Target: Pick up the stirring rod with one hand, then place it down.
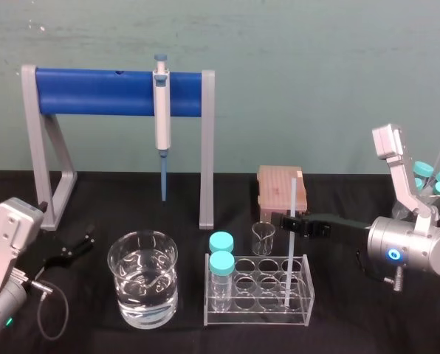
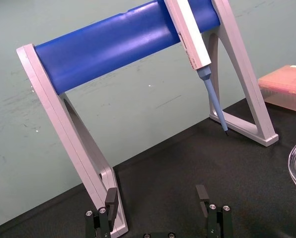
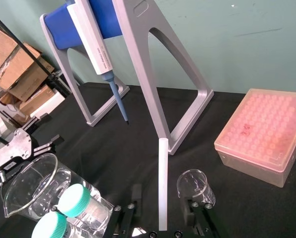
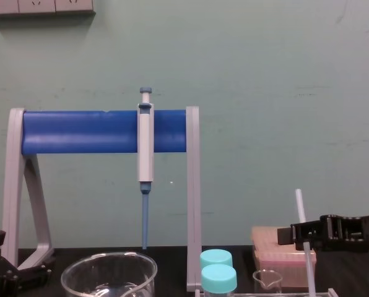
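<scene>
White translucent stirring rod [image 1: 287, 258]: stands near-upright in clear tube rack [image 1: 258, 318]. Likely light, stiff, slick and breakable; take the upper shaft gently. Right claw [image 1: 286, 221]: closing, fingers straddling the rod. Left claw [image 1: 74, 248]: released, idle on the worktop.

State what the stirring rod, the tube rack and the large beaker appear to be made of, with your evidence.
Stirring rod: probably frosted glass or plastic; milky, matte, translucent.
Tube rack: likely clear acrylic; flat transparent panels with bright edges.
Beaker: apparently glass; thick, glossy, see-through wall.
</scene>
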